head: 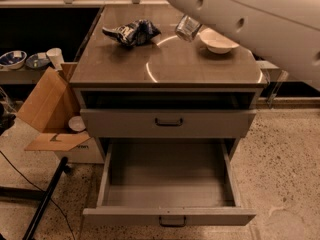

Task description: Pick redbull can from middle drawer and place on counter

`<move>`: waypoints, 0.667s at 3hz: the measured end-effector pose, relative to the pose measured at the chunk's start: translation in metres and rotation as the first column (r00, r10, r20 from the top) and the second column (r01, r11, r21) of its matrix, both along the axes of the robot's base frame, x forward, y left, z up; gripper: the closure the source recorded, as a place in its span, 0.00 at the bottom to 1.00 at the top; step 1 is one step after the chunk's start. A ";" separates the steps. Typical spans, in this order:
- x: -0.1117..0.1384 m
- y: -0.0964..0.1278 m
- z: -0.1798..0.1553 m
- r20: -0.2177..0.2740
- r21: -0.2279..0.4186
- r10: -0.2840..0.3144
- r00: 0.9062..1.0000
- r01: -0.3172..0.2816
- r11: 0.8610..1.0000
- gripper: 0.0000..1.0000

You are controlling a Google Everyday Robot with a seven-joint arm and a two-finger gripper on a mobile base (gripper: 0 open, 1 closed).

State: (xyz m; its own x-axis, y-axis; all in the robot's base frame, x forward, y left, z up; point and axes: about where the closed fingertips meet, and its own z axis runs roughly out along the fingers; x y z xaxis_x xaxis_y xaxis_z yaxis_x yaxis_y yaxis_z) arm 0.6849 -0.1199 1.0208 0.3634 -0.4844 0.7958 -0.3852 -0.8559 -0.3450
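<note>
One tilted redbull can (186, 29) in the pincer (193, 23) above the counter (200, 66).

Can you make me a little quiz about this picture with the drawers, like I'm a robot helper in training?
1. True or false: there is a can inside the open drawer.
2. What lies on the counter, left of the can? A) a banana B) a snack bag C) a spoon
3. Fill in: the claw, mostly hidden under the white arm, is at the can, and right of the can sits a white ____.

Key: 1 false. 2 B. 3 bowl.
</note>
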 end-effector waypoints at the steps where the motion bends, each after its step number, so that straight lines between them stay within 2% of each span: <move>1: 0.012 0.008 -0.013 0.047 0.016 -0.044 0.998 0.043 0.999 1.00; 2: 0.017 0.009 -0.023 0.076 0.037 -0.082 0.994 0.080 0.996 1.00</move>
State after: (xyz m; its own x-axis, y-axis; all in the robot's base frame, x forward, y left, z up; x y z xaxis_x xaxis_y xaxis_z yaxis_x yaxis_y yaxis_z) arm 0.7019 -0.1110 0.9979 0.2596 -0.5370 0.8027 -0.4236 -0.8103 -0.4051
